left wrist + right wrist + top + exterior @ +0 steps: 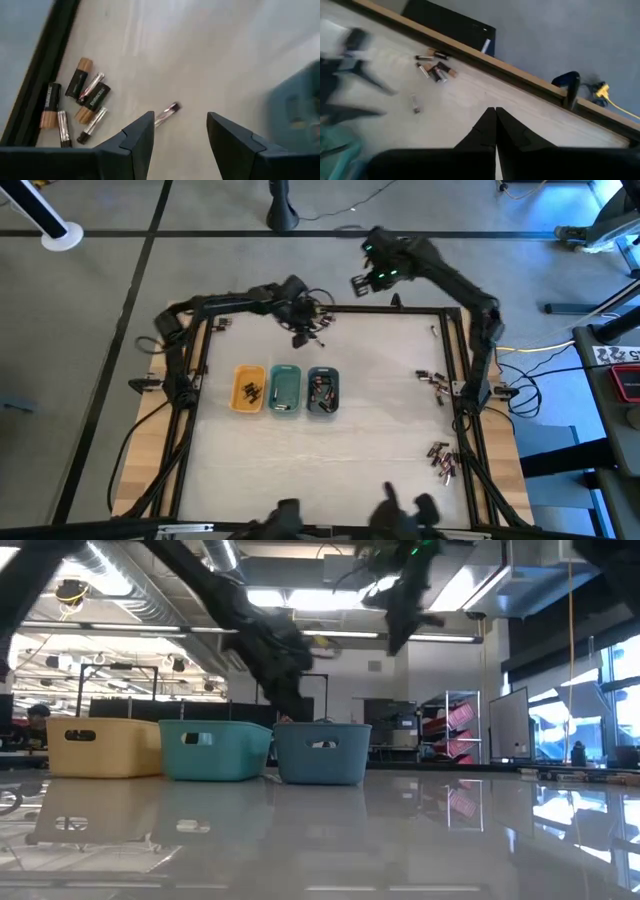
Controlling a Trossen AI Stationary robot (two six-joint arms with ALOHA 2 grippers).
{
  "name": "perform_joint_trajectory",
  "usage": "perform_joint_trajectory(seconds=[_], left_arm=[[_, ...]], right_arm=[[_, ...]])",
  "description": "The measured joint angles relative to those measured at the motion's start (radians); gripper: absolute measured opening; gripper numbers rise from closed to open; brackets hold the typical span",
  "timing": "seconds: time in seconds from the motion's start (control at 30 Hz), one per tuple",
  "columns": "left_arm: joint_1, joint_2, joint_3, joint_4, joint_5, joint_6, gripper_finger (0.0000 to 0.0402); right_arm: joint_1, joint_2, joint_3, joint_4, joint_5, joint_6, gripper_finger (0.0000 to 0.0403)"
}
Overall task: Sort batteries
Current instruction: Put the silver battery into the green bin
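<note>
A white table framed by dark rails is seen from overhead, with 2 dark robot arms reaching in from its far corners.

The left gripper hangs above the far part of the table, just beyond 3 small trays set side by side: a yellow tray, a green tray and a grey-blue tray. Its fingers stand apart with nothing between them. In the left wrist view, a single thin battery lies on the table just ahead of the fingertips. Farther ahead and off to one side, a cluster of batteries, copper-and-black and silvery, lies against the dark table rail.

The right gripper is lifted beyond the far edge of the table, well apart from the trays. Its fingers are pressed together and hold nothing. The same cluster shows on the table ahead of it in the right wrist view, with 1 battery lying apart.

From above, dark batteries show inside the yellow and grey-blue trays. A second battery group lies near the right rail toward the near edge, well apart from both grippers.

In the low view the 3 trays stand in a row, with the arms blurred above them.
</note>
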Motion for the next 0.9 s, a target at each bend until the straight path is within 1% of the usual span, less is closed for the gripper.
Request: perform_joint_trajectory(seconds=[0.07,0.17,0.23,0.4,0.53,0.63,0.8,0.9], left_arm=[[-0.011,0.07,0.069,-0.065,-0.072,0.051,0.017],[-0.022,0.138,0.118,-0.121,-0.162,0.199,0.017],[-0.026,0.16,0.133,-0.126,-0.178,0.275,0.017],[-0.041,0.172,0.134,-0.116,-0.179,0.39,0.017],[-0.059,0.171,0.134,-0.082,-0.178,0.425,0.017],[-0.072,0.186,0.138,-0.056,-0.179,0.431,0.017],[-0.093,0.239,0.169,-0.122,-0.195,0.409,0.017],[-0.096,0.246,0.198,-0.146,-0.209,0.378,0.017]], right_arm=[[-0.017,-0.043,0.0,-0.024,0.013,-0.022,0.0],[-0.04,-0.099,-0.019,-0.036,0.024,-0.057,0.0],[-0.053,-0.137,-0.04,-0.038,0.024,-0.077,0.0],[-0.076,-0.206,-0.126,-0.024,0.025,-0.131,0.0],[-0.106,-0.24,-0.217,0.006,0.003,-0.165,0.0],[-0.132,-0.254,-0.294,0.049,-0.047,-0.193,0.0],[-0.163,-0.284,-0.401,0.124,-0.151,-0.213,0.0],[-0.164,-0.286,-0.422,0.141,-0.179,-0.213,0.0]])
